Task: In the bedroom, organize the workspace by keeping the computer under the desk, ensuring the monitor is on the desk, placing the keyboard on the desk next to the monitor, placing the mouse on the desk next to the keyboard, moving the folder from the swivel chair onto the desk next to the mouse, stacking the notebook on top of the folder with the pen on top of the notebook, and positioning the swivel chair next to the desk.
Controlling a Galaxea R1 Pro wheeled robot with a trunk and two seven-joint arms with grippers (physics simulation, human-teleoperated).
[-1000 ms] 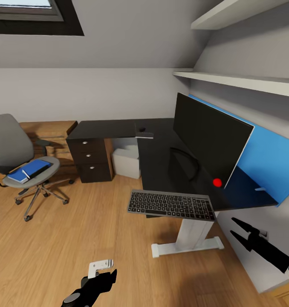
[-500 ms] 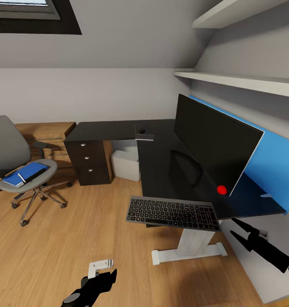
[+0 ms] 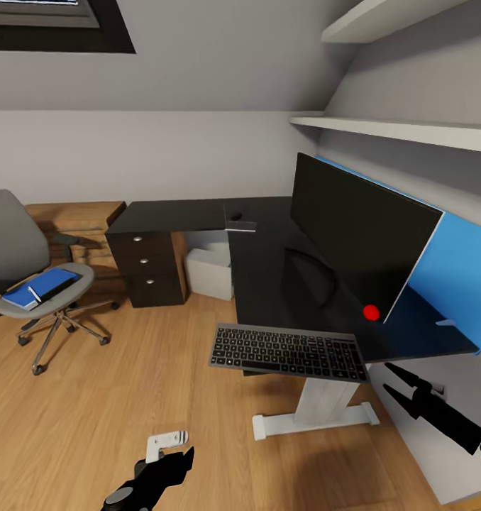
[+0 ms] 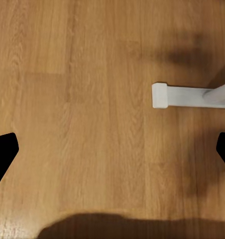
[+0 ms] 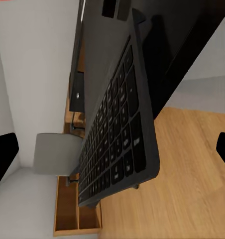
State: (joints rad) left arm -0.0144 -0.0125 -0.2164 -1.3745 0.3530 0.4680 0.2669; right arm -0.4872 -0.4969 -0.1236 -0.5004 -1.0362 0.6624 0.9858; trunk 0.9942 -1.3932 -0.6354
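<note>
The black desk (image 3: 262,262) carries the wide black monitor (image 3: 357,238). The keyboard (image 3: 289,352) lies at the desk's near end, jutting over the edge, and looms close in the right wrist view (image 5: 117,134). At the desk's far corner sit the small black mouse (image 3: 235,215) and the dark notebook (image 3: 240,226). Beneath the desk stands the light grey computer (image 3: 211,272). The swivel chair (image 3: 13,245) at the left holds the blue folder (image 3: 42,287) with a white pen (image 3: 35,294) on it. My left gripper (image 3: 164,465) hangs open over the floor. My right gripper (image 3: 387,377) is open, just right of the keyboard.
A black drawer unit (image 3: 150,266) stands under the desk's far wing, a low wooden shelf unit (image 3: 77,216) behind the chair. The desk's white foot (image 3: 315,419) rests on the wooden floor (image 3: 127,383). A blue wall panel (image 3: 453,270) and white shelves (image 3: 411,131) line the right wall.
The whole view has shifted a little to the right and toward the desk, so the camera moved. Both grippers hold the same pose and nothing on the desk or chair has moved.
</note>
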